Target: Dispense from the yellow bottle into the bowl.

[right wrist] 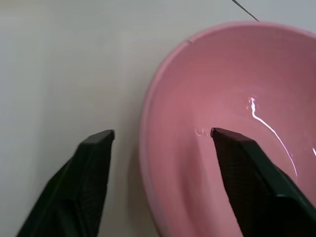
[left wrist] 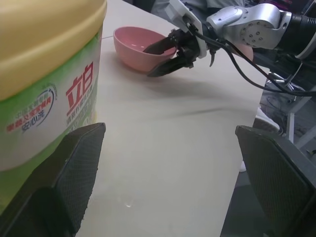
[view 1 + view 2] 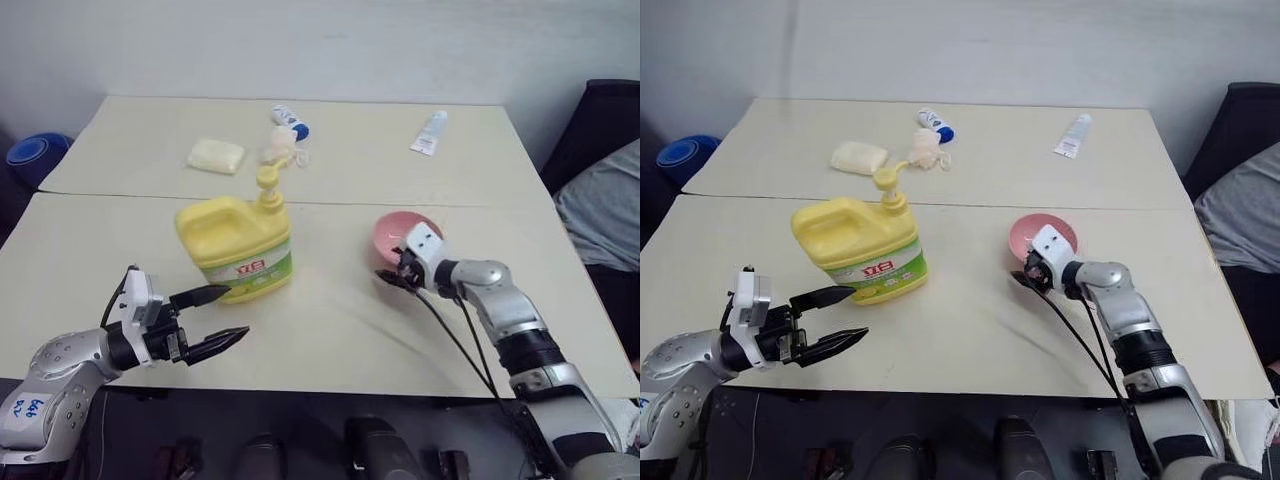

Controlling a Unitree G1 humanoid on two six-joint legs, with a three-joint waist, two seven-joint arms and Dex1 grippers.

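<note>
Right gripper astride the bowl rim.

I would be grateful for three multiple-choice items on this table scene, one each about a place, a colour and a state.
1. Where does the yellow bottle stand?
A. on the robot's left of the bowl
B. inside the bowl
C. at the far edge, behind the tube

2. What colour is the bowl?
A. blue
B. pink
C. white

3. How do the fingers of the right gripper stand at the bowl?
A. both inside it
B. both outside it
C. one inside, one outside, astride the rim

Answers:
1 A: in the head views the bottle stands left of the bowl, apart from it, just ahead of the open left gripper.
2 B: the bowl is plain pink in every view.
3 C: the right wrist view shows one finger over the table and the other over the bowl's inside, not yet closed on the rim.
</note>
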